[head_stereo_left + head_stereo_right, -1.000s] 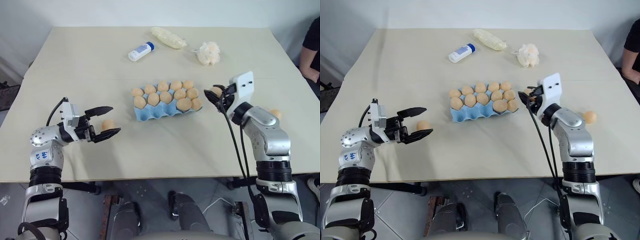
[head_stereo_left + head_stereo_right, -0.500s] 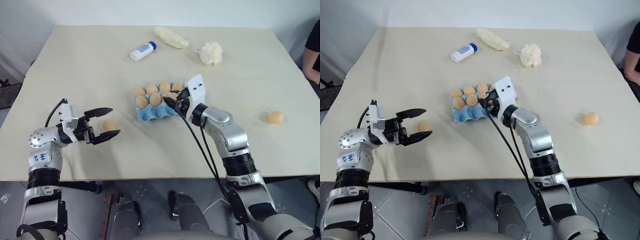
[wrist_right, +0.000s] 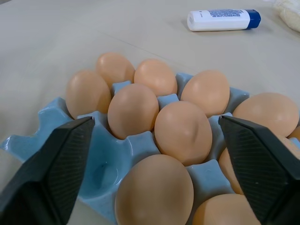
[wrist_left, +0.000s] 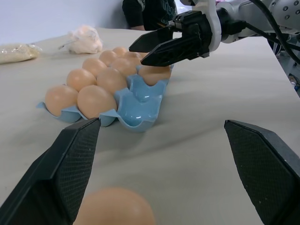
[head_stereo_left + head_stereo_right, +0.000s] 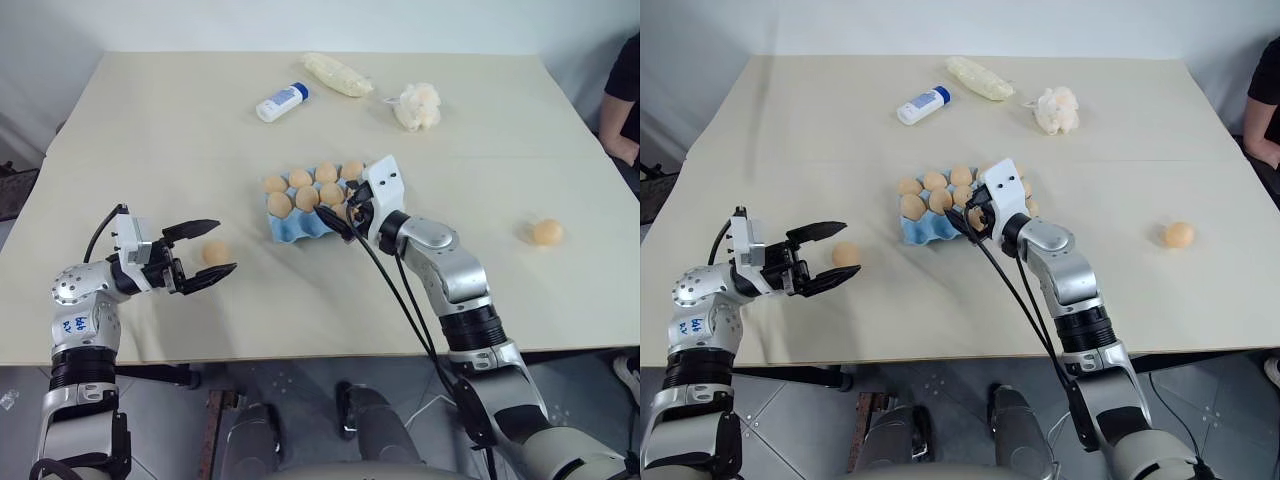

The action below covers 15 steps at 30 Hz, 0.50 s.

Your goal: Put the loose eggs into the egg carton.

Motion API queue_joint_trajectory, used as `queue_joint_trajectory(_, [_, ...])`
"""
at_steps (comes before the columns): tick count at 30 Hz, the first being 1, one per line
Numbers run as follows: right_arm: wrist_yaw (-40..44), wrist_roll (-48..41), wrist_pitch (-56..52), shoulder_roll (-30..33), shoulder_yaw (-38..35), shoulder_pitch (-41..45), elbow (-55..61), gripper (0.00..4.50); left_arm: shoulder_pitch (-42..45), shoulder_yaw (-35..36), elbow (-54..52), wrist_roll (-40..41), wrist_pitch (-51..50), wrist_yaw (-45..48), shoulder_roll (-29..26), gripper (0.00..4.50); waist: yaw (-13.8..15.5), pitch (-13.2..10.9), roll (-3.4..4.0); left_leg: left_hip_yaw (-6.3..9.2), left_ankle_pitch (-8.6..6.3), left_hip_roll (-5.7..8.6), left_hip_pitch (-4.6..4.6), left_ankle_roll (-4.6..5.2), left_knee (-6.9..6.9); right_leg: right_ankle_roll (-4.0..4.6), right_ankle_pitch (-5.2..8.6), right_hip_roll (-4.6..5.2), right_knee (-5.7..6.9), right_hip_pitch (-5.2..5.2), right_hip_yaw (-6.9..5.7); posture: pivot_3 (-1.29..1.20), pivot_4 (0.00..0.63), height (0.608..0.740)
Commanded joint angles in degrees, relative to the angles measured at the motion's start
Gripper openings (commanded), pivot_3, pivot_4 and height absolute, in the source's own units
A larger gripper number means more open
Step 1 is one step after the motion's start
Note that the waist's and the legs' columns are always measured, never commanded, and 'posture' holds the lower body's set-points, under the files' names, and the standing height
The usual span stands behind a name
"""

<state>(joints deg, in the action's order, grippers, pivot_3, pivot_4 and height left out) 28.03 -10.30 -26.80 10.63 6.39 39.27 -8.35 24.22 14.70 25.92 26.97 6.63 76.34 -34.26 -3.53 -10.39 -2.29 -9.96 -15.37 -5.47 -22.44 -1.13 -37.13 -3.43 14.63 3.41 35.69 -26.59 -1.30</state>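
Light blue moulded egg carton (image 5: 292,222): mid-table, most cups filled with tan-orange oval eggs. The right wrist view shows two empty cups at the near-left end; the left wrist view shows the same bare cups at the corner facing it.

Loose tan-orange egg (image 5: 216,252): on the beige tabletop (image 5: 180,130), left of the carton, lying between the spread fingers of the left gripper (image 5: 213,248). That gripper is wide open and grips nothing; the left wrist view shows the egg (image 4: 114,206) low between its two black finger pads.

Second loose tan-orange egg (image 5: 547,231): alone on the table's right side, well apart from the carton.

Right gripper (image 5: 962,219): over the carton's near right part, fingers parted, nothing held. The right wrist view shows its pads (image 3: 51,168) flanking seated eggs; the left wrist view shows its black fingers just above an egg in a cup.

White bottle with blue cap (image 5: 281,102), lying on its side at the far edge. Pale bagged lump (image 5: 338,74) beside it. Cream lumpy puff ball (image 5: 417,105) farther right.

Person in dark clothing (image 5: 624,95): at the right edge.
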Motion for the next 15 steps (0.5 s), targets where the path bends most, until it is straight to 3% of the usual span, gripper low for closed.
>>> queue_joint_trajectory(1, [1.8,-2.0,-0.5,2.3,-2.4,-0.3,5.9,4.44,-0.1,1.1,-1.7,1.6,-0.2,0.0,-0.8,4.5,0.1,0.0,0.0,0.0,0.0,0.0,0.0,0.0,0.01,0.0,0.0,0.0,-0.01,0.0,0.0,0.0,0.15,0.74])
queue_joint_trajectory(8, [10.3,-11.2,-6.3,14.0,-10.8,-9.2,20.0,4.44,0.5,1.0,-0.6,1.5,-0.3,0.3,-0.7,4.5,0.7,0.0,0.0,0.06,-0.1,0.0,-0.07,0.03,0.05,0.02,0.02,0.01,-0.16,0.01,-0.07,0.0,0.15,0.74])
queue_joint_trajectory(15, [14.6,-15.0,-6.3,25.6,-21.8,-23.4,25.6,4.44,1.0,0.6,0.5,1.3,-0.1,0.5,-0.2,4.5,0.6,0.0,-0.01,0.03,-0.18,0.03,-0.04,0.12,0.03,0.01,0.02,0.0,-0.26,0.06,-0.05,0.0,0.15,0.74])
